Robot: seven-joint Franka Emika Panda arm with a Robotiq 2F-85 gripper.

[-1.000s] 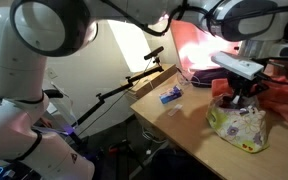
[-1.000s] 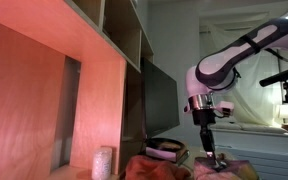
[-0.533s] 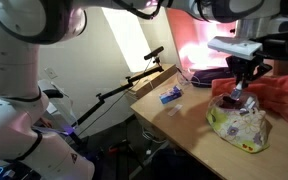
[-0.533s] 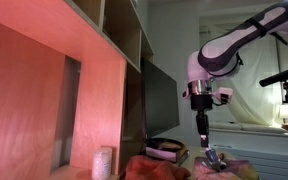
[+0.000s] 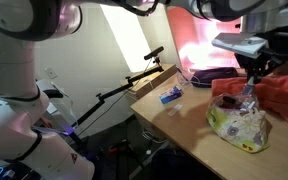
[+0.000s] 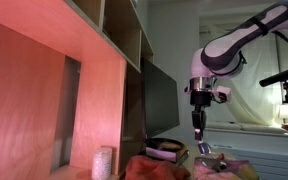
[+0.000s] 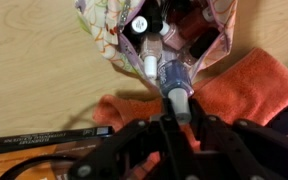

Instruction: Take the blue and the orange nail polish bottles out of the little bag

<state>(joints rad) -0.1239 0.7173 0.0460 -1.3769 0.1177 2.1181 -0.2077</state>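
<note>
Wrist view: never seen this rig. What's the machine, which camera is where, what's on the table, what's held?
One robot arm with a two-finger gripper. Two cameras watch from outside; the wrist view looks down from just behind the gripper. On the wooden table: the little bag with bottles inside, an orange-red cloth, a flat dark case, a small blue item. The gripper is shut on a small bottle above the bag's mouth; its colour is bluish-purple.

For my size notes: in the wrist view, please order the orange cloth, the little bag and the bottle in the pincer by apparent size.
1. orange cloth and little bag: alike, both cut by the frame, unranked.
2. bottle, smallest, though nearest the camera.
</note>
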